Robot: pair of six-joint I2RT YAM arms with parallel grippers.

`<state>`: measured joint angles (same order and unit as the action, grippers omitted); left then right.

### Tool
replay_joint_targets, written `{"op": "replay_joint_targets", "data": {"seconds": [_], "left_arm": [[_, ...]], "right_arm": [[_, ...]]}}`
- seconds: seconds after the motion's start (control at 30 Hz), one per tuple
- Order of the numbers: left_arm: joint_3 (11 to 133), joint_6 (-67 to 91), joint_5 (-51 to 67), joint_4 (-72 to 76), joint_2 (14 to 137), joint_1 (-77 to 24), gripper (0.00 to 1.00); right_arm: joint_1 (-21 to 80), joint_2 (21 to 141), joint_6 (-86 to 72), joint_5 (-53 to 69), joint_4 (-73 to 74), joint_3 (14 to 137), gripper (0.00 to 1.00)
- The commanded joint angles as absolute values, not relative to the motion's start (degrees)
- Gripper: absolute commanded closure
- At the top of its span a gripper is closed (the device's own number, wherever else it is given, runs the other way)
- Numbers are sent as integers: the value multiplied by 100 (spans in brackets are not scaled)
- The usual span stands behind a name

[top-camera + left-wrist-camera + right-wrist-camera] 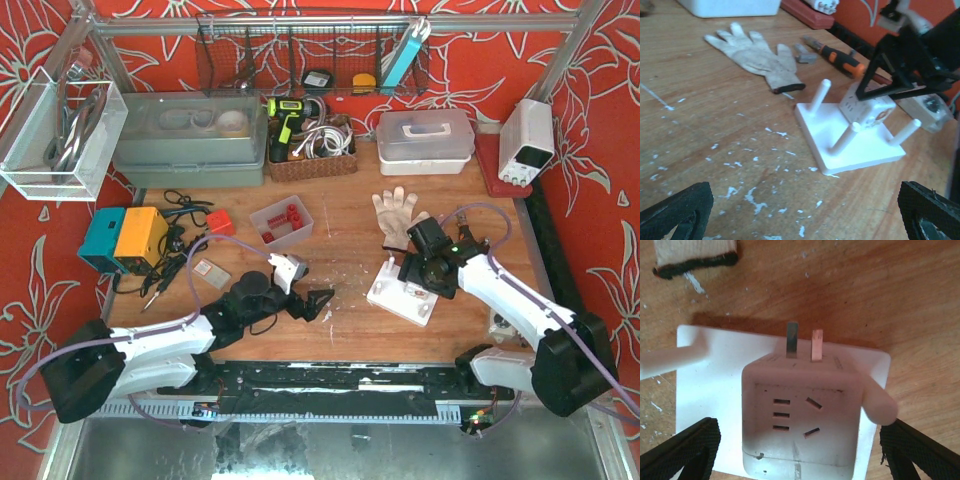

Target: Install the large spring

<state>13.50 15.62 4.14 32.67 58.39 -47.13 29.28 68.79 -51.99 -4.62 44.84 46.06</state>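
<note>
**No spring in sight yet; right arm busy over the peg plate**

The right gripper (422,270) hangs over the white peg plate (855,155), jaws wide and straddling a socket cube (800,415) without pressing it. The left gripper (805,210) is moving nearby, jaws fully spread and empty.

I cannot find the large spring in any view, so the step in hand looks like preparation at the plate. Next, a gripper must locate and fetch the spring, then probably thread it over a peg (819,95).

The plate is smooth, glossy plastic with round, slim pegs. The cube is matt, round-edged, with two flat metal prongs. A knitted glove (757,55) lies limp on the paint-flecked wooden table (715,125).
</note>
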Motion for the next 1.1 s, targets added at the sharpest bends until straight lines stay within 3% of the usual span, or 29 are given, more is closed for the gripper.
{"op": "replay_joint_targets", "data": {"seconds": [0.0, 0.4, 0.8, 1.07], "left_arm": [[1323, 1452, 899, 3625, 5944, -4755, 0], [1317, 1459, 806, 3577, 5880, -4761, 0], [1294, 1466, 601, 3485, 5736, -4764, 0], [1295, 1509, 221, 3332, 5717, -4764, 0]], "right_arm": [[3111, 7080, -5453, -596, 4347, 4494, 12], [3190, 7380, -5629, -836, 4111, 4356, 20], [3208, 7180, -5529, -643, 4066, 4396, 42], [3212, 6667, -5330, -712, 4335, 4965, 48]]}}
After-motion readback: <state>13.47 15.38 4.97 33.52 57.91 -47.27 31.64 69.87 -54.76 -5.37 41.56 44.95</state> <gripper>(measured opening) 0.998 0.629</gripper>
